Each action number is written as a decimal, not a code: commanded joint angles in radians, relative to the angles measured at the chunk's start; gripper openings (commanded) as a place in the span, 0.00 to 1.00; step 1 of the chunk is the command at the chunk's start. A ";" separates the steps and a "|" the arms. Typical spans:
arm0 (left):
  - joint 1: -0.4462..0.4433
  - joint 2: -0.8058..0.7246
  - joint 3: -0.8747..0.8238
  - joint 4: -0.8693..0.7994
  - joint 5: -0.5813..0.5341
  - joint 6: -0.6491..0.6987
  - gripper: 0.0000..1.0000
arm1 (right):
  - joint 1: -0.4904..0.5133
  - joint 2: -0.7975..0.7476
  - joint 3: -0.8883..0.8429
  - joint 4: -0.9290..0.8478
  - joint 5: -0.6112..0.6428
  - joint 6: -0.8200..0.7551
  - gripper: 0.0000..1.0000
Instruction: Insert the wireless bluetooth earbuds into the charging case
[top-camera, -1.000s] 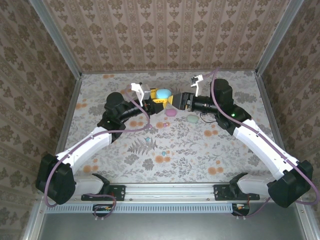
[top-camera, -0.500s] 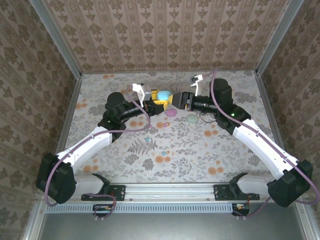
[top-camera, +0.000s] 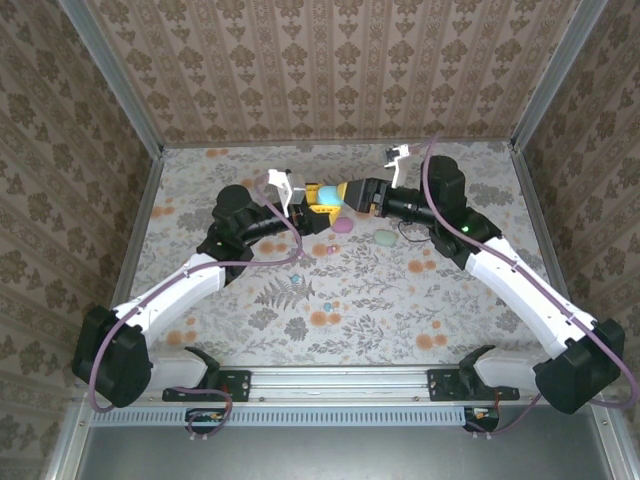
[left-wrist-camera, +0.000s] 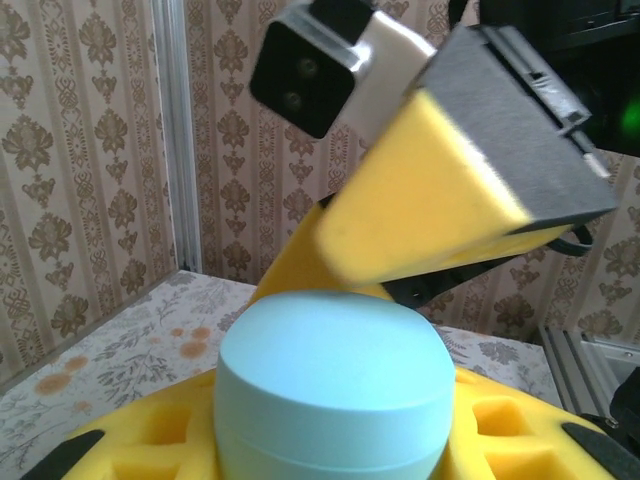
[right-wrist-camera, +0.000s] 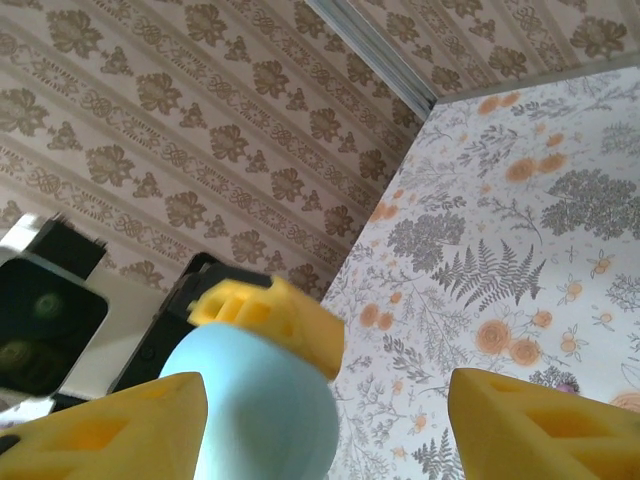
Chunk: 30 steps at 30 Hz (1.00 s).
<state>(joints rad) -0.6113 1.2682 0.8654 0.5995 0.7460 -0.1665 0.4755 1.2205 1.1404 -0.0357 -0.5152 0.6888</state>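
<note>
A light blue egg-shaped charging case (top-camera: 326, 190) is held off the table at the back middle, lid down, with my left gripper (top-camera: 316, 199) shut on it. In the left wrist view the case (left-wrist-camera: 330, 385) sits between my yellow pads (left-wrist-camera: 500, 430), and one of the right gripper's fingers (left-wrist-camera: 420, 205) hangs just above it. My right gripper (top-camera: 347, 192) is open, its fingertips just above and beside the case (right-wrist-camera: 262, 415). Tiny earbuds (top-camera: 296, 277) (top-camera: 327, 303) lie on the floral table nearer the arms.
A pink case (top-camera: 342, 225) and a mint case (top-camera: 385, 238) rest on the table just below the grippers. Patterned walls close in the back and sides; a metal rail (top-camera: 330, 385) runs along the near edge.
My right gripper has barely moved; its yellow fingers are still close to the blue case. The left gripper still grips the case, tilted slightly.
</note>
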 joint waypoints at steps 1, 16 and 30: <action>0.008 -0.021 0.016 0.036 -0.003 -0.034 0.32 | -0.005 -0.076 -0.025 -0.043 -0.052 -0.102 0.67; 0.010 -0.018 0.025 0.057 0.015 -0.062 0.33 | -0.005 -0.020 0.020 -0.143 -0.069 -0.130 0.64; 0.007 -0.021 0.050 -0.064 0.089 0.027 0.32 | -0.040 -0.023 0.021 -0.015 -0.079 -0.020 0.62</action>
<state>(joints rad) -0.5999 1.2678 0.8848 0.5667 0.7639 -0.1791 0.4500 1.2003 1.1286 -0.1329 -0.5896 0.6308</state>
